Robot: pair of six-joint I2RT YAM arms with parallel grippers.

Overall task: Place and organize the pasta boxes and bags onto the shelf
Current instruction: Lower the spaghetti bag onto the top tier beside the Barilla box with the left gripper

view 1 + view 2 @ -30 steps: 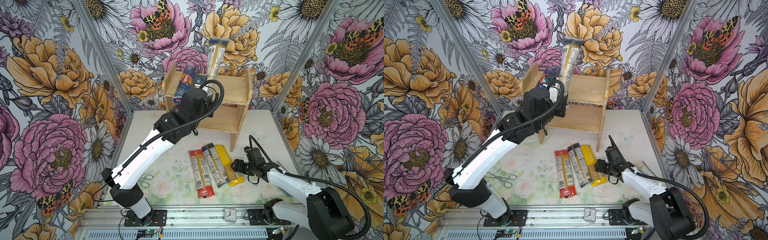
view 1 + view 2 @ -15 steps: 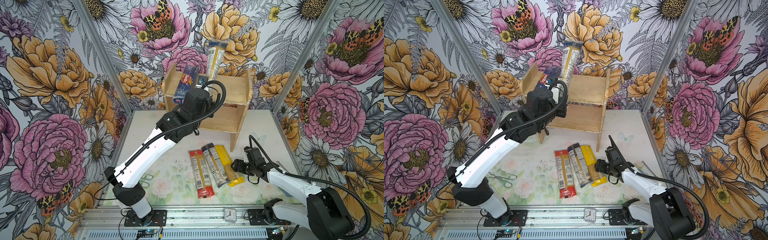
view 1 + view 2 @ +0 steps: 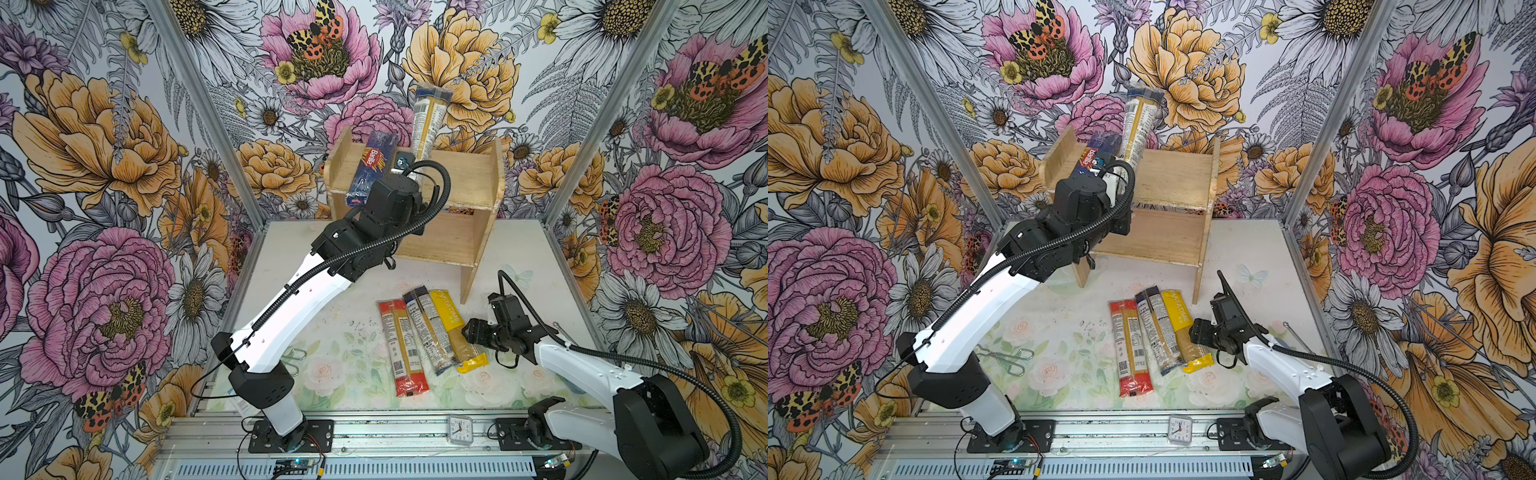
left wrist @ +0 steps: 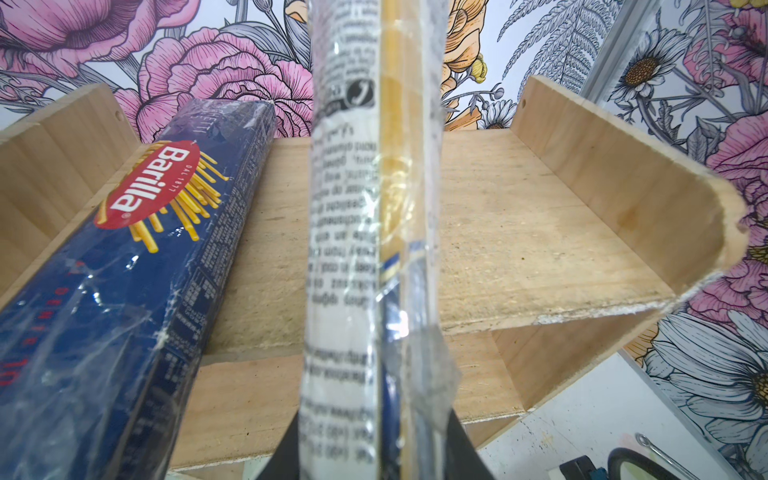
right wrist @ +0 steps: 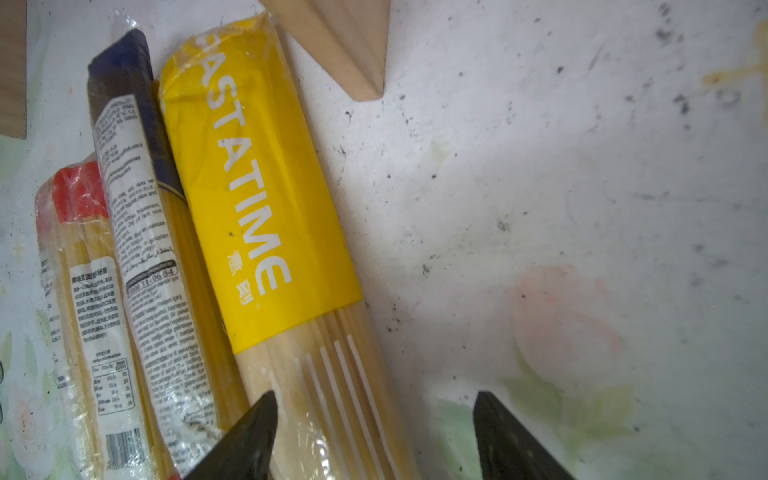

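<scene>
Left arm: is stretching up and forward, wrist raised high.
Left hand (image 3: 415, 172): is clamping tight on the clear spaghetti pack (image 3: 428, 120).
Right arm: is lying low, elbow bent, reaching inward.
Right hand (image 5: 374, 419): is hovering, fingers (image 5: 245, 440) spread apart.

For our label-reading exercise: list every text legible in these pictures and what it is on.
"Barilla", "DAL 1877": dark blue box
"ASTATIME", first letter hidden: yellow pack
Fine print on upright clear pack, red-ended pack, blue-ended pack, clock dial: too small or blurred.
</scene>
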